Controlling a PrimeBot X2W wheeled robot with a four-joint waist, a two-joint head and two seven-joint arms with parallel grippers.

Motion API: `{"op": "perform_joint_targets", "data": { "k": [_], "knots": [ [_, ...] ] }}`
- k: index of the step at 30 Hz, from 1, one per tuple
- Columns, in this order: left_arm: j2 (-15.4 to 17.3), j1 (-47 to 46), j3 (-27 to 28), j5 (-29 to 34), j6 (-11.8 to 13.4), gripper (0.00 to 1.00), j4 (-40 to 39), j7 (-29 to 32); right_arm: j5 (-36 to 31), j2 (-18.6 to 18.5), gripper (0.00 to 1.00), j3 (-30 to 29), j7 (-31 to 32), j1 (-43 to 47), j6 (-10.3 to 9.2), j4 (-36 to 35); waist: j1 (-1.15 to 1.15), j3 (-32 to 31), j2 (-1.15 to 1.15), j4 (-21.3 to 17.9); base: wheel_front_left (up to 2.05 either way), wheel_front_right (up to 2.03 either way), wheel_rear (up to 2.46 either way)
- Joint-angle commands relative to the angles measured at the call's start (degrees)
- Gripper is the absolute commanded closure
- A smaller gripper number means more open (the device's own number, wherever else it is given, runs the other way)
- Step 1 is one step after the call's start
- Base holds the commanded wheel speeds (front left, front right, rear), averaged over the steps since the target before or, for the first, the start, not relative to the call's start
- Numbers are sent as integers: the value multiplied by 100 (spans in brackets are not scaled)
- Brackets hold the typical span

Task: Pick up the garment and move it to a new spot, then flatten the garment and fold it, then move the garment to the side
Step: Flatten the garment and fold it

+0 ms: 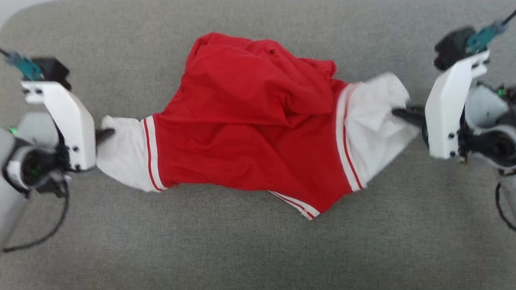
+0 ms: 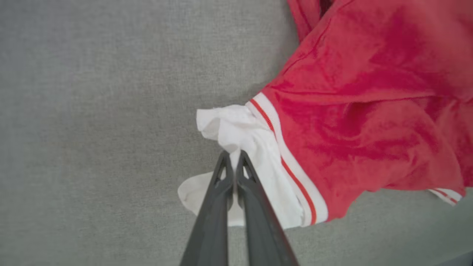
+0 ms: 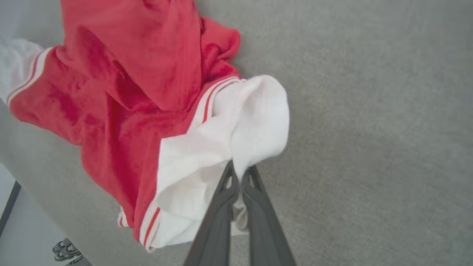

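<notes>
the shirt (image 1: 248, 132) looked soft, light and floppy. the left gripper (image 2: 232, 159) and the right gripper (image 3: 240, 171) each pinched a white sleeve (image 1: 125, 155) end, good holds for spreading it.

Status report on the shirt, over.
Left hand shut on one white sleeve, right hand shut on the other sleeve. Red garment bunched on grey cushion, not flat. Nothing in the way.

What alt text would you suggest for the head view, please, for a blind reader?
A crumpled bright red soft T-shirt with white short sleeves lies on a grey fabric surface. The left claw is shut on one white sleeve and the right claw on the other.
</notes>
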Motion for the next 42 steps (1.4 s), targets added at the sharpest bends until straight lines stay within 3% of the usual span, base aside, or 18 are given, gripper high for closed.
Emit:
{"op": "perform_joint_targets", "data": {
  "k": [1, 9, 18, 32, 42],
  "knots": [
    [147, -195, 5, 106, 92, 100, -284, 121, 104, -18, 100, -87, 56, -138, 1, -198, 0, -136, 0, -47, 0, 0, 0],
    [558, -764, 241, 63, 497, 100, -1237, 626, 465, 151, 100, -668, 281, -582, 1, -623, 0, -597, 0, -116, 0, 0, 0],
    [725, -1250, 439, 84, 717, 100, -1588, 851, 408, 312, 100, -1105, 205, -1131, 1, -569, 0, -1047, 0, -190, 0, 0, 0],
    [468, -2072, 577, 414, 351, 100, -1013, 495, 144, 398, 100, -1253, -676, -1910, 1, -70, 0, -1284, 0, -252, 0, 0, 0],
    [-44, -2657, 529, 1029, -18, 100, -197, -485, -771, 612, 100, -1006, -2040, -2770, 1, 855, 0, -654, 0, -347, 0, 0, 0]
  ]
}}
